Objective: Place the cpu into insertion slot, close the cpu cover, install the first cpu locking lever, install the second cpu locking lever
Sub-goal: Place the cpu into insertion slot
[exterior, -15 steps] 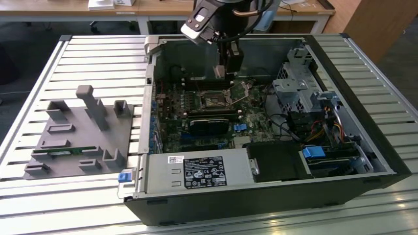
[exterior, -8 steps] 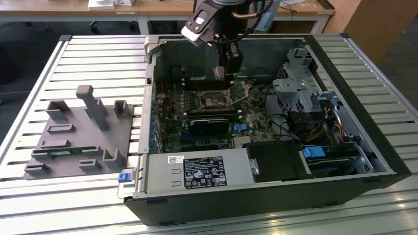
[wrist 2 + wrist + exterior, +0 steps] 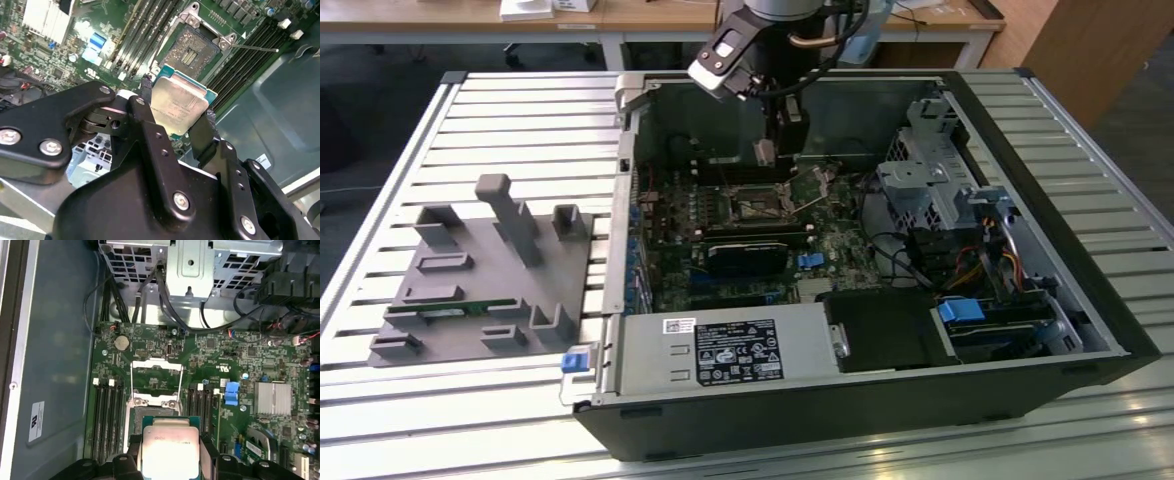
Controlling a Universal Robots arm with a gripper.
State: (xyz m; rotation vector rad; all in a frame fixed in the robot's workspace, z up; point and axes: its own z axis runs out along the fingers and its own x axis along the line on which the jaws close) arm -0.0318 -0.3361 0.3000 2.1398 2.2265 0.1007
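The pincer (image 3: 178, 104) is clamping the cpu (image 3: 181, 111) by two opposite edges, holding it clear of the board (image 3: 220, 370) and near the uncovered slot (image 3: 192, 50), toward the back wall of the case (image 3: 1101, 300) lying mid-desk (image 3: 480, 120), with the cover (image 3: 156, 376) flipped open.
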